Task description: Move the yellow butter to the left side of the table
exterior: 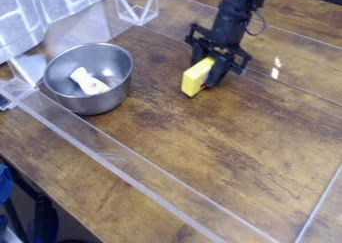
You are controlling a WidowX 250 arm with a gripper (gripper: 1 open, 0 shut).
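Yellow and matte, the butter (198, 78) sits pinched in the black jaws of the gripper (209, 71), which are closed on its upper right end. The stick tilts, its lower left end down by the wood, and I cannot tell whether that end rests on the bench (201, 157) or hangs just clear of it. It is near the middle of the far part of the bench, right of the steel bowl (87, 78) and apart from it.

The arm (237, 12) runs out of the top of the view, so only its lower part shows. The jaw tips are dark against dark and hard to separate.

The bench is dark brown planks with clear grain, edged by clear acrylic walls (120, 167). The bowl is round, shiny metal, and holds a small white object (88, 82) whose shape I cannot make out.
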